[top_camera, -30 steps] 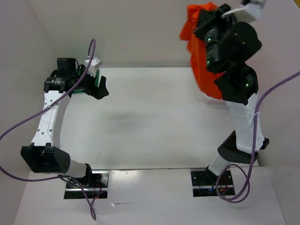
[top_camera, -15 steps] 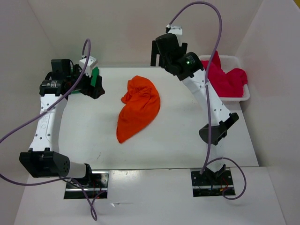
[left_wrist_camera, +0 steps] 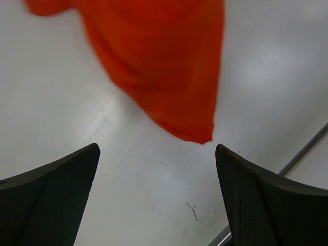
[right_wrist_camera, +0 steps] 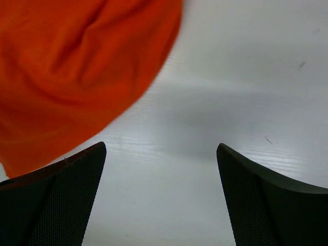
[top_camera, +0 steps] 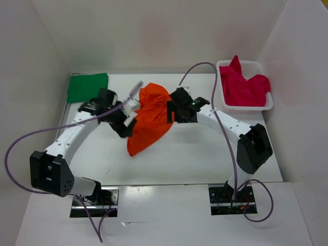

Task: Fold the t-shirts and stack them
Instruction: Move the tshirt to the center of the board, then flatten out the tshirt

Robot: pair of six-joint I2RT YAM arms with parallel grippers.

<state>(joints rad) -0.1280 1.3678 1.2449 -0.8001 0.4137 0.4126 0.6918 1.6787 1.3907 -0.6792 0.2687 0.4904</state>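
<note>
Lying crumpled: orange t-shirt (top_camera: 148,123) | left gripper (top_camera: 127,122) beside it, jaws apart | right gripper (top_camera: 170,111) opposite side, jaws apart

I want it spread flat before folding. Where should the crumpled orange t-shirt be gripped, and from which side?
Probably the wide far end of the orange t-shirt, pinched from above at its outer edges: left gripper on its left, right gripper on its right. It lies bunched, tapering nearward.

light: bright, even | shadows: soft | blur: orange t-shirt (left_wrist_camera: 154,66) smeared | glare: mild
</note>
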